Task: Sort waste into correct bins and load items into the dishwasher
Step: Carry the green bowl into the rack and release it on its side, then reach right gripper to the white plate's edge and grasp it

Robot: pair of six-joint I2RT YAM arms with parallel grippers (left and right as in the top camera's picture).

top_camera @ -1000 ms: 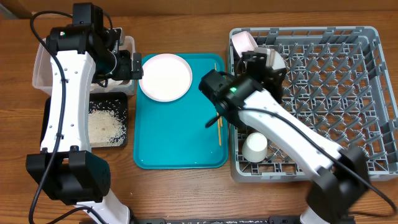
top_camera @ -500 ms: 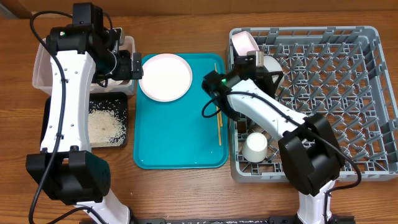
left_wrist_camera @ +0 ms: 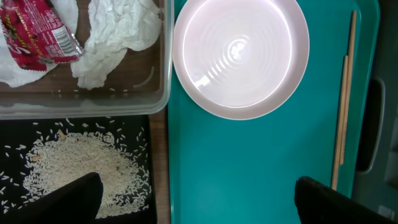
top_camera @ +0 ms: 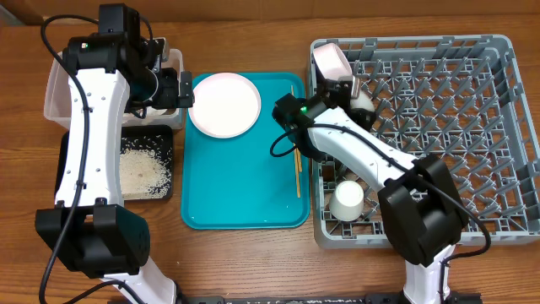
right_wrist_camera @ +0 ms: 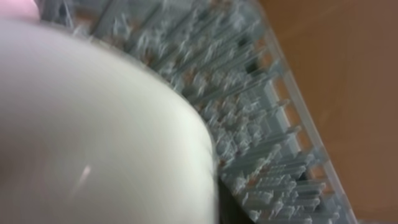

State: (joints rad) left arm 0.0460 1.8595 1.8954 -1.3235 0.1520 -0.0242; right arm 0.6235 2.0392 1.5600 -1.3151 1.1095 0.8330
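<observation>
We see a white bowl [right_wrist_camera: 93,137] filling most of the right wrist view, blurred and very close to the camera. From overhead it sits among the pegs near the far-left part of the grey dish rack [top_camera: 456,110], right at the right gripper [top_camera: 353,91]. Neither view shows the fingers clearly, so we cannot tell whether that claw grips the bowl or has let go. Just beyond it another bowl [top_camera: 329,56] stands on edge in the rack's corner, and a small white cup [top_camera: 346,199] rests mouth-down near the rack's near-left corner.

Beside the rack lies the teal tray [top_camera: 245,194]. It carries the round white plate [top_camera: 224,104] at its far end and two wooden chopsticks [top_camera: 296,160] along its right edge.

Left of the tray, the clear tub [left_wrist_camera: 165,74] holds a crumpled napkin [left_wrist_camera: 118,31] and a red-and-white snack wrapper [left_wrist_camera: 34,31]. The black tray [top_camera: 164,139] next to it holds loose rice [left_wrist_camera: 81,168]. The left gripper [left_wrist_camera: 196,186] hangs above them with its fingers spread wide and nothing between them.
</observation>
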